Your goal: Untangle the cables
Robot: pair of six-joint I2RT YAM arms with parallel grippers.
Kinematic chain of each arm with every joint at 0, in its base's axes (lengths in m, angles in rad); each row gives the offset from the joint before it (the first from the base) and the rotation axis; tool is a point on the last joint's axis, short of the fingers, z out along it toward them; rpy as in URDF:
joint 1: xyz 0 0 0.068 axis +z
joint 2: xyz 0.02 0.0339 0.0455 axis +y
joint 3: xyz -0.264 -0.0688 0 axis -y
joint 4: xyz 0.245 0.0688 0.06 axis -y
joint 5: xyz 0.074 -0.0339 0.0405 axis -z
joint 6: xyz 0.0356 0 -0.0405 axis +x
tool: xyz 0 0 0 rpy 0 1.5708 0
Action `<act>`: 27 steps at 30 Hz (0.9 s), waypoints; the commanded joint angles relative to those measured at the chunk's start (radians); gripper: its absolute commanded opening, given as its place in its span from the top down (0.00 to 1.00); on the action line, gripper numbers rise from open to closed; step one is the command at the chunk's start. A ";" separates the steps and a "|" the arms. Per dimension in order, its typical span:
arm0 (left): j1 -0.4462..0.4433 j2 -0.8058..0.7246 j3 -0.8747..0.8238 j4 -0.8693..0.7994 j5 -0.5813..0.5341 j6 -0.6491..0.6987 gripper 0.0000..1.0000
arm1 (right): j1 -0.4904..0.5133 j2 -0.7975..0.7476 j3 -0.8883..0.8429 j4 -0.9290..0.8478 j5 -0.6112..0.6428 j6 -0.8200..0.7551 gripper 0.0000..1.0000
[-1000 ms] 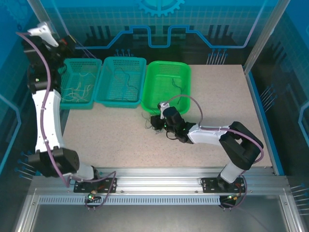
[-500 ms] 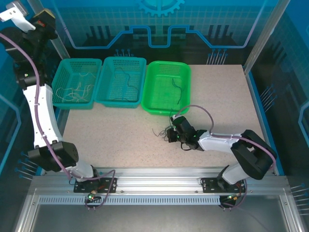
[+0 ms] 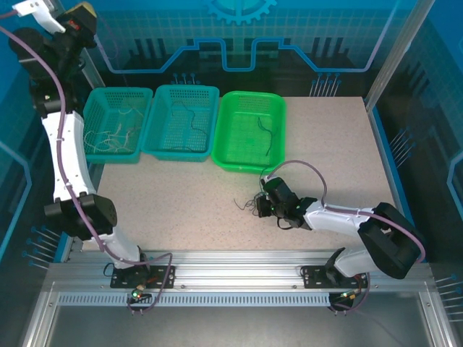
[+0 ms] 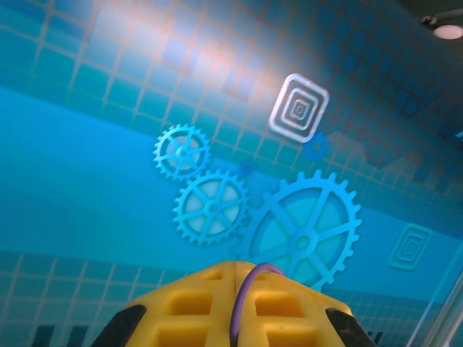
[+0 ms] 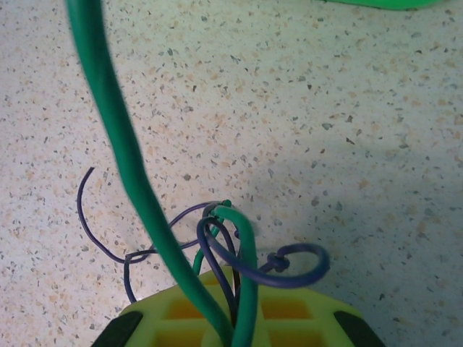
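Nearest me, the right gripper (image 3: 262, 207) sits low on the table (image 3: 340, 159), clamped on the knot of cables (image 5: 248, 260), with green and dark strands running into its jaws. Beyond it, one dark strand lies in the green basket (image 3: 249, 95). Pale ones, I think, lie in the far-left teal basket (image 3: 119, 90). The left gripper (image 3: 78, 14) hangs high at the back, closed.
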 commanded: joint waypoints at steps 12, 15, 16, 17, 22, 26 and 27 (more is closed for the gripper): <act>-0.082 0.142 0.311 0.039 0.016 -0.005 1.00 | -0.010 -0.027 -0.029 -0.035 0.027 0.020 0.96; -0.094 0.158 0.330 0.042 0.011 -0.008 1.00 | -0.009 -0.023 -0.030 -0.032 0.025 0.028 0.97; -0.099 0.162 0.324 0.040 0.020 -0.008 1.00 | -0.009 -0.021 -0.029 -0.031 0.026 0.028 0.96; -0.104 0.163 0.316 0.038 0.024 -0.006 1.00 | -0.010 -0.020 -0.027 -0.033 0.026 0.029 0.97; -0.119 0.163 0.226 0.020 0.010 0.013 1.00 | -0.009 -0.028 -0.027 -0.041 0.025 0.030 0.96; -0.123 0.176 0.162 -0.005 -0.007 0.061 1.00 | -0.007 -0.047 -0.038 -0.049 0.030 0.031 0.97; -0.125 0.179 0.134 0.000 -0.003 0.057 1.00 | -0.009 -0.055 -0.041 -0.051 0.031 0.034 0.96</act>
